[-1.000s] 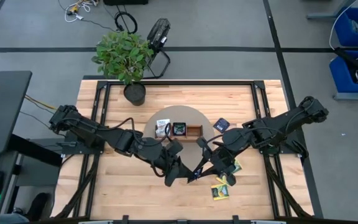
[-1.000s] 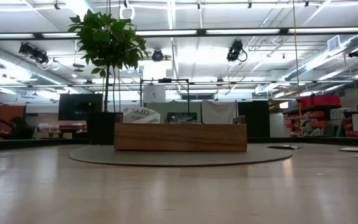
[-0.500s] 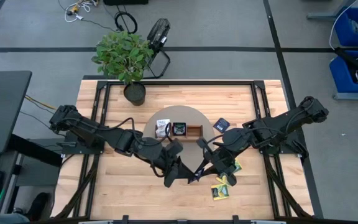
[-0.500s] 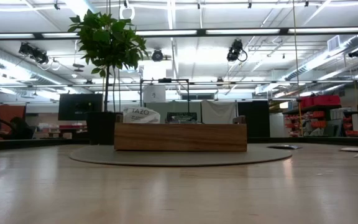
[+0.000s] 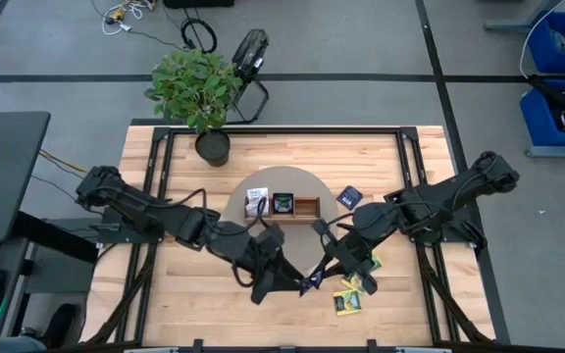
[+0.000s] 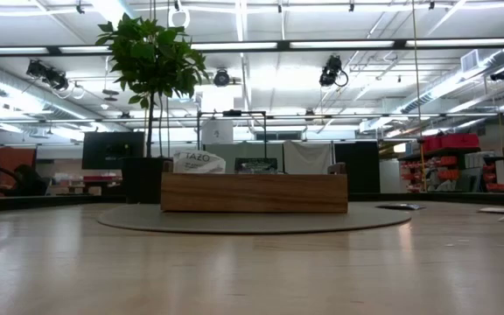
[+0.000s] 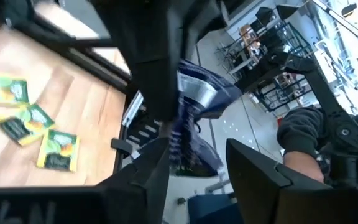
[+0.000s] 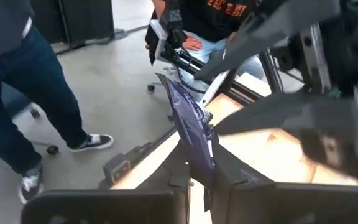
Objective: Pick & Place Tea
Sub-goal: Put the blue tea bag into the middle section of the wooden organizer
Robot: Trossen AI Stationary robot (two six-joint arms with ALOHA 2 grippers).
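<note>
Dark blue tea packet (image 8: 190,127) is pinched edge-on between the right gripper (image 8: 199,180) fingers, clamped on its lower edge, w/ the crinkled top sticking up past them. Both grippers meet over the front-middle of the wooden table (image 5: 194,304), well in front of the tray. Left gripper (image 5: 284,283) is right beside the packet, fingers spread apart w/ the packet's other end sitting in the gap, not squeezed afaict. From above the packet (image 5: 307,286) is just a small blue sliver between the two tips.

Just right of the grippers, a loose bunch of yellow-green packets (image 5: 349,300) lies flat on the table, some touching each other, partly under the right arm. Left wrist cam shows three of them (image 7: 56,150) on the wood too.

Further back is the long brown wooden tray (image 5: 284,205) sitting on a round grey mat (image 5: 307,230). Its left compartment has a white-faced packet (image 5: 255,204), middle one a dark packet (image 5: 282,203), right compartment looks bare wood. Right of the tray, off the mat, one more dark blue packet (image 5: 349,196) lies alone.

Behind the tray at the table's back edge: potted plant (image 5: 196,90).

People stand beyond the table in the right wrist view, jeans and sneakers (image 8: 92,142) visible.
</note>
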